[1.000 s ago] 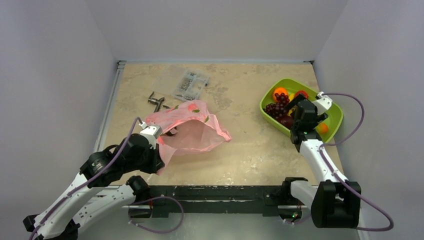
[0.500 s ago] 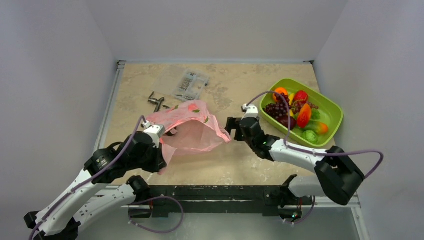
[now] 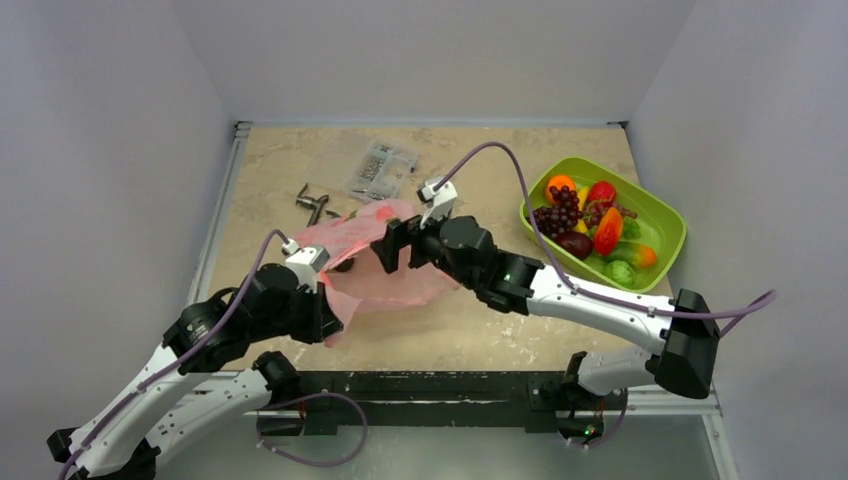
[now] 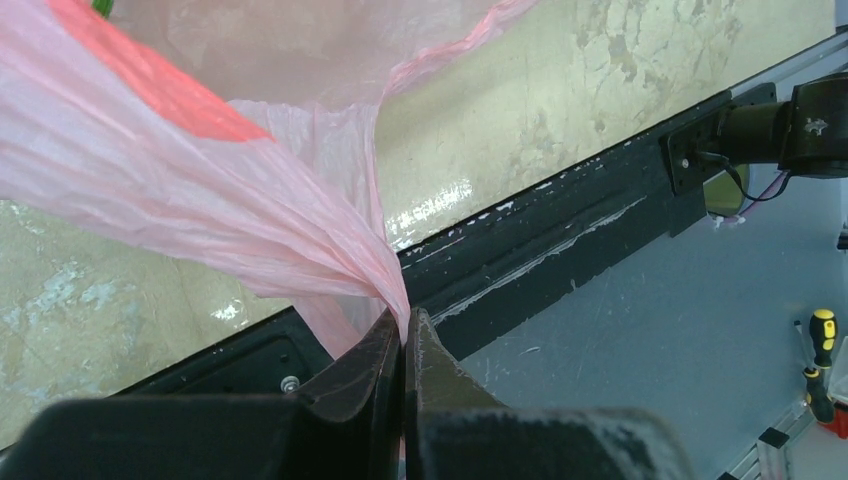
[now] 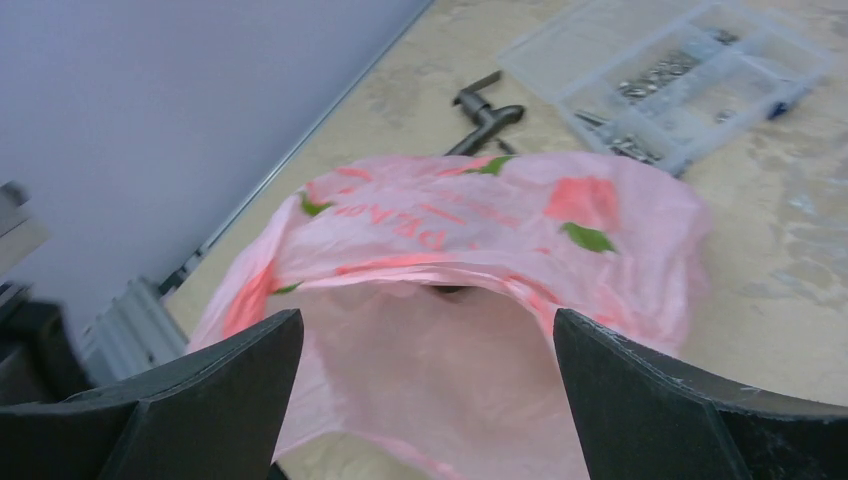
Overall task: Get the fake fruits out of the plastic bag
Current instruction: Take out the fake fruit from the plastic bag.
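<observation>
Screw box, metal tool behind bag; dark obj inside, maybe fruit.

- Arms: white link shells, black joint housings.
- Cables: purple, one per arm, looping freely.
- Fingers: matte black, wedge-shaped.
- Wrist blocks: small, white.

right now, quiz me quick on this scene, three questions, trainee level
1. True or false: the left end effector pinches the plastic bag.
2. The right end effector is: A shut on a banana; B open, facing the bag's mouth; C shut, empty.
3. Fill in: the visible fake fruits lie in the green ____.
Key: 1 true; 2 B; 3 tray.
</observation>
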`<state>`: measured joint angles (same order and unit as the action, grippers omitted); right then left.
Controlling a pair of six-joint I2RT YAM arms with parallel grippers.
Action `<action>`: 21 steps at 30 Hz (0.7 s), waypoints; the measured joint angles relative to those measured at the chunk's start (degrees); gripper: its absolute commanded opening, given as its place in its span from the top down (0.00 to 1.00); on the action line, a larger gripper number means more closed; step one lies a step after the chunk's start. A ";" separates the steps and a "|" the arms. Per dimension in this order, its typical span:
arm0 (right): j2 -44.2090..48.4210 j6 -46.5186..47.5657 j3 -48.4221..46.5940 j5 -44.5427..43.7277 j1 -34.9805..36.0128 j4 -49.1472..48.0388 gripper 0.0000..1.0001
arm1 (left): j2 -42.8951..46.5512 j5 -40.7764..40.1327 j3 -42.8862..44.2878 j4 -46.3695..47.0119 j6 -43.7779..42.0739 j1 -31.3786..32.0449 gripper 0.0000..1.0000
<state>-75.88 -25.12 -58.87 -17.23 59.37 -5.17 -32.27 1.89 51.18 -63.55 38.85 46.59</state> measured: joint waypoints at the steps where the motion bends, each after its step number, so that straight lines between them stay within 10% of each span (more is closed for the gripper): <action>1: 0.00 0.85 -0.66 0.04 2.10 -0.04 0.07 | 0.00 0.04 -0.02 0.00 0.15 0.00 1.00; 5: -0.68 4.28 -0.83 0.98 7.39 -0.37 0.24 | 0.13 0.74 -0.02 -0.09 0.55 0.00 1.00; 9: -5.73 4.92 -0.83 3.02 8.81 -2.43 0.67 | 0.20 2.49 0.02 -0.13 0.28 0.00 1.00; 21: -28.15 -2.80 3.45 8.35 8.83 -13.75 0.81 | 2.95 7.34 -1.14 -2.51 1.33 0.00 1.00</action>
<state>-104.03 -27.92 -55.42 -8.88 68.20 -18.92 -29.32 9.23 50.04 -66.06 40.18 46.59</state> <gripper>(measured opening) 0.219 0.009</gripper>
